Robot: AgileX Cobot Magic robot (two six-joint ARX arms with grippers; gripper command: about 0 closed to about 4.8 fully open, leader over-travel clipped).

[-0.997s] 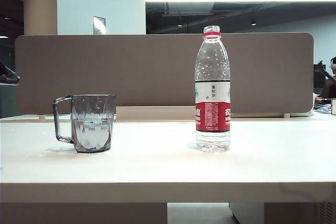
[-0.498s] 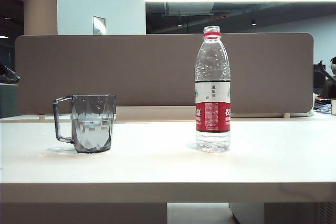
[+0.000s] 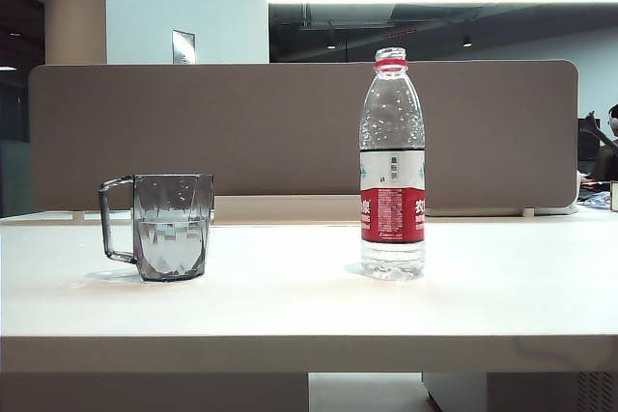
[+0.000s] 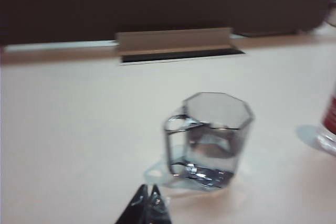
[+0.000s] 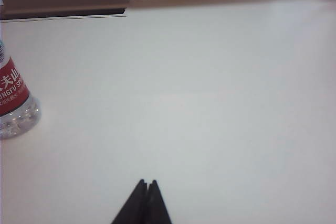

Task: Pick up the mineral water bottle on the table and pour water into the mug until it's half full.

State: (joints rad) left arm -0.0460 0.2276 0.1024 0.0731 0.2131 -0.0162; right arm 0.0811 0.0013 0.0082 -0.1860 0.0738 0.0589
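Both grippers, left gripper [image 4: 148, 195] and right gripper [image 5: 146, 188], are closed and empty; leave the half-filled smoky-grey faceted mug [image 3: 172, 227] at lower left and the uncapped clear plastic bottle [image 3: 392, 166] right of centre standing.

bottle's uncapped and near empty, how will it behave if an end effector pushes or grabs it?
The bottle is tall on a narrow base with only a little water at the bottom, so it is probably light and apt to tip if nudged high. Its thin clear wall likely dents when squeezed. With no cap on, tipping would spill.
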